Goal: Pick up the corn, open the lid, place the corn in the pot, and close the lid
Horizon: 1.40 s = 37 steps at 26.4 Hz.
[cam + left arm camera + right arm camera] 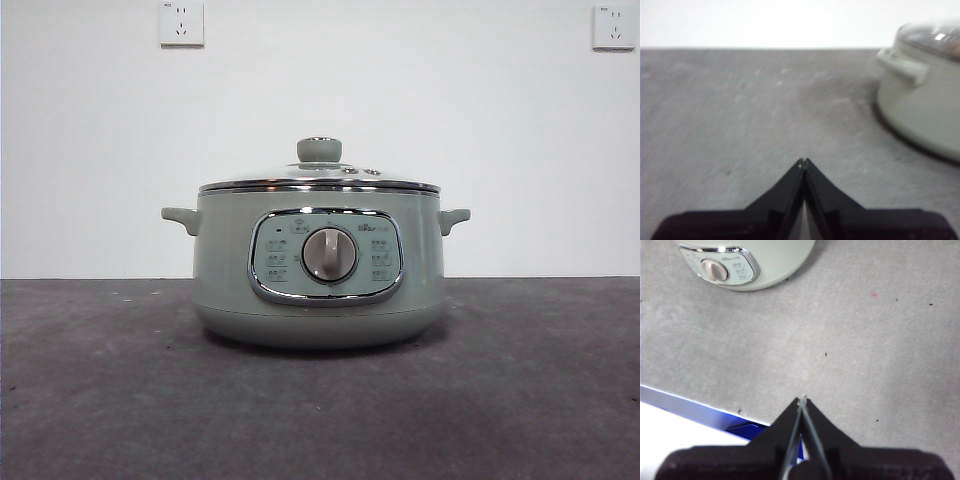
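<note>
Both grippers, left [803, 161] and right [802, 399], pinched closed over bare table [100, 400]; lid [319, 176] sits on pot [318, 300].

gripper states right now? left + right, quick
Left gripper: shut, holding nothing, above bare table beside the pot.
Right gripper: shut, holding nothing, near the table's edge in front of the pot.
</note>
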{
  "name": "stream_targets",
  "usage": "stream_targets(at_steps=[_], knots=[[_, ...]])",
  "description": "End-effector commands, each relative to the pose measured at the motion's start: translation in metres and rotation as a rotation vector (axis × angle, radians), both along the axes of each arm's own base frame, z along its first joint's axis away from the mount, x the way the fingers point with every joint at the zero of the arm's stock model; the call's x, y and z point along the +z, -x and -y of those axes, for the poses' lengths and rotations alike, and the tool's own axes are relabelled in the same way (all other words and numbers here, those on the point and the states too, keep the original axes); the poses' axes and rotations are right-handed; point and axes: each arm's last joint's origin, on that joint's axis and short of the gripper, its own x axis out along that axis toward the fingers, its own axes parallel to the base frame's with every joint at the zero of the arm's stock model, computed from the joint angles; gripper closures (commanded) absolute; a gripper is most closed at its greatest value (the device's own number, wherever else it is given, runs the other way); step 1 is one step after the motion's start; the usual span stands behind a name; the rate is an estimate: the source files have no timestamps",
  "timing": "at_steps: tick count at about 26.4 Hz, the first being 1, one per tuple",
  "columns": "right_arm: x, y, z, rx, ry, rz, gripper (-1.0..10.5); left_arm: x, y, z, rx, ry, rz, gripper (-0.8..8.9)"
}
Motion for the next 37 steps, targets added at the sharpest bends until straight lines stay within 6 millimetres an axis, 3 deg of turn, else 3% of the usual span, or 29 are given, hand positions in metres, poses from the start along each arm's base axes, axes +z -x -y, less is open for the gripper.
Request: stream_targets(at_steps=[1, 29, 37], knots=[[-0.0016, -0.0005, -0.0005, -0.006, -0.003, -0.006, 9.5, -0.0011, 0.0006, -0.0011, 0.029, -0.004, 0.020, 8.16], [-0.0016, -0.0005, -0.0005, -0.006, -0.003, -0.006, 9.5, -0.0031, -0.0008, -0.0010, 0.031, -0.001, -0.007, 8.16], [-0.0011, -0.0012, 0.0067, -0.130, 0.134, 0.097, 9.5, -0.0043, -0.0014, -0.0010, 0.030, -0.001, -0.022, 8.16]])
